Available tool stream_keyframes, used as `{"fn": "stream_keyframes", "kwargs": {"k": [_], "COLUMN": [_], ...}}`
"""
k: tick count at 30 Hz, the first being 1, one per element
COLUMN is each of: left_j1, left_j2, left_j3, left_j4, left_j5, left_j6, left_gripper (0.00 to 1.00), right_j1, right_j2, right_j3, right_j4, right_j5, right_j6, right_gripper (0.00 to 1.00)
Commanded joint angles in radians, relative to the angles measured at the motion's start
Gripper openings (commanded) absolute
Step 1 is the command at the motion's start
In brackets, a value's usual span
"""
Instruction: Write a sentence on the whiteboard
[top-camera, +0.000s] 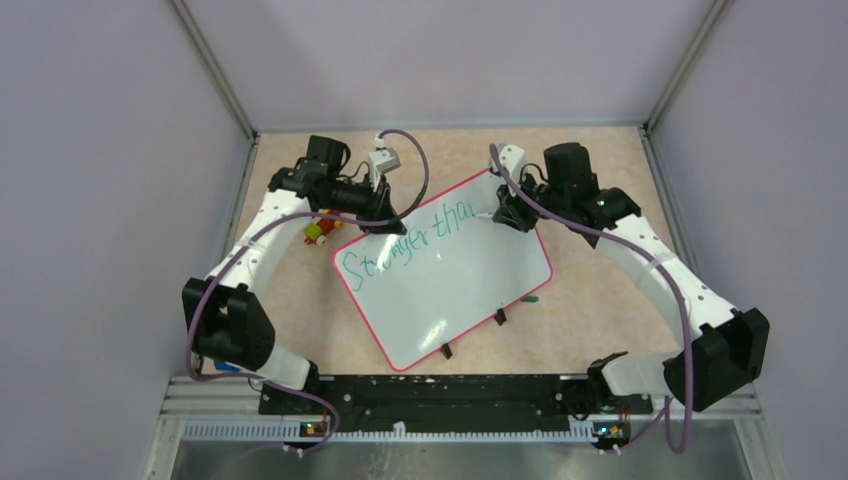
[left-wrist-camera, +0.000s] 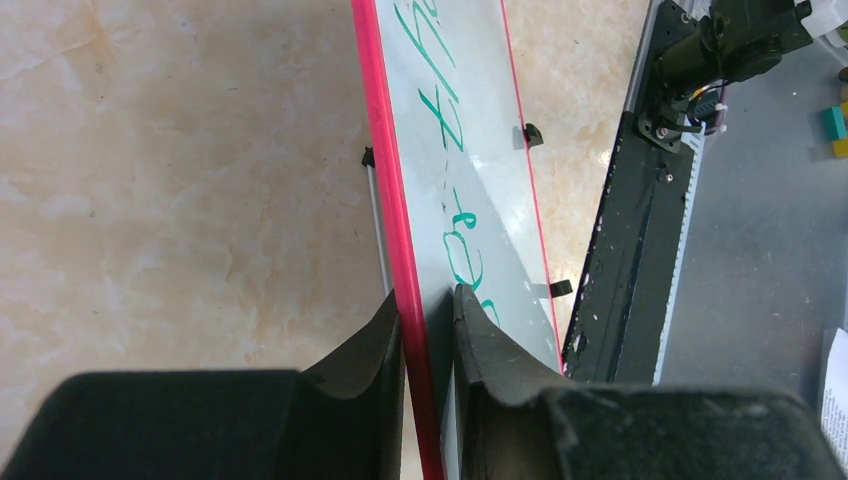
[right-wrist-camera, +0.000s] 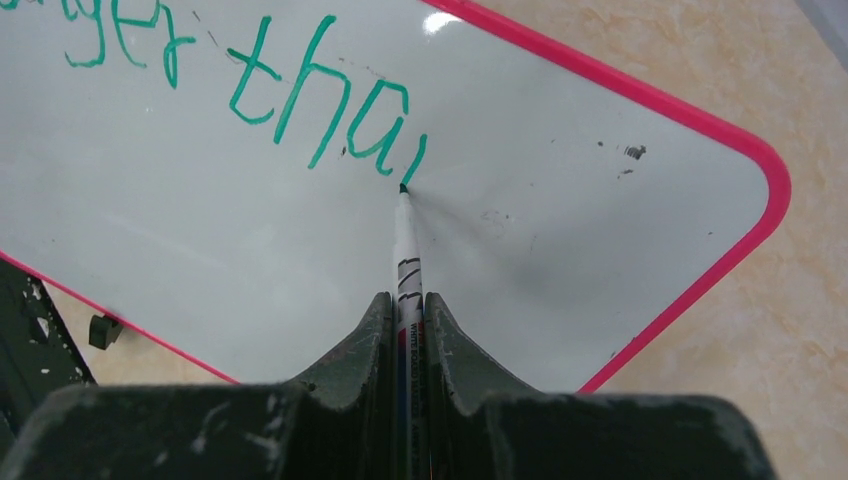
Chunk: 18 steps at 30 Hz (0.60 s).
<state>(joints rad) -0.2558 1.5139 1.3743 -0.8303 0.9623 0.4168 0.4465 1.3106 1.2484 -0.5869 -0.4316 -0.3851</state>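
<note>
Beige, marbled stone-look surface makes up the table (top-camera: 590, 290), walled in by plain grey panels. Towards its far-left corner a little cluster of red, yellow and green pieces (top-camera: 318, 232) lies under the left arm, just beside the left corner of the whiteboard (top-camera: 460, 290). The left gripper (left-wrist-camera: 428, 310) is clamped on that board's red-pink rim: in the left wrist view one finger sits on the outside of the rim and the other presses on the glossy white face, with no gap to either.

The whiteboard sits around the middle of the table, turned at an angle so that one rounded corner points to the far edge and another to the near edge. Two black clips (top-camera: 447, 350) stick out from its near-right side. The sentence (top-camera: 405, 245) runs in thin green letters along the far-left side of the board; so far it reads "Stronger tha" followed by one short upright stroke.

At the foot of that stroke rests the tip of a white marker (right-wrist-camera: 405, 240), touching the board. The right gripper (right-wrist-camera: 405, 305) is closed tight on the marker's barrel, a finger on each side.

Right of the table's middle, just off the board's right corner, lies a small green object (top-camera: 530, 298).
</note>
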Motion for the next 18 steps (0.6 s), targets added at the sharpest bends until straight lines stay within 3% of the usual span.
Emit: {"fn": "stream_keyframes", "kwargs": {"k": [1,18], "left_j1": [-0.037,-0.039], "left_j2": [-0.008,-0.008], "left_j3": [-0.009,-0.006], "left_j4": [0.019,0.020], "left_j5": [-0.020,-0.026], "left_j6": [0.079,0.077], "left_gripper": [0.00,0.00], "right_j1": [-0.008,-0.009], "right_j2": [-0.029,0.045], "right_j3": [-0.035,0.090], "right_j4": [0.025,0.060], "right_j5": [0.015,0.030], "right_j6": [-0.005,0.022], "right_gripper": [0.00,0.00]}}
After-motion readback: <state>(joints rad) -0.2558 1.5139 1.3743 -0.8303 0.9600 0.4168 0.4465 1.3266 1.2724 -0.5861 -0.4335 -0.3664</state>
